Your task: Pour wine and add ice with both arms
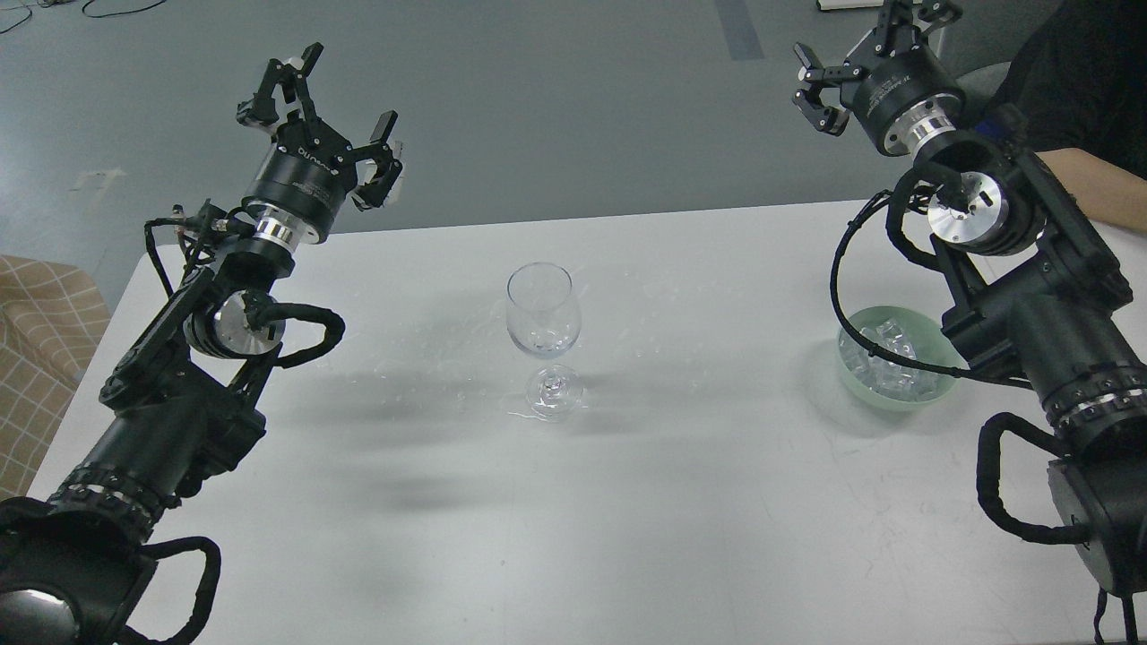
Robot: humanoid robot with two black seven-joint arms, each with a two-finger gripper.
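Note:
A clear wine glass [543,336] stands upright at the middle of the white table [573,502]. Its bowl is empty. A pale green bowl [892,360] at the right holds several clear ice cubes [887,354]. My left gripper [321,112] is open and empty, raised beyond the table's far left corner, well left of the glass. My right gripper [867,49] is open and empty, raised beyond the far right edge, above and behind the green bowl. No bottle shows.
A person's bare forearm [1098,193] and dark sleeve rest at the table's far right corner. A tan checked cushion [40,349] sits off the table's left edge. Small wet spots lie around the glass. Grey floor lies beyond the table.

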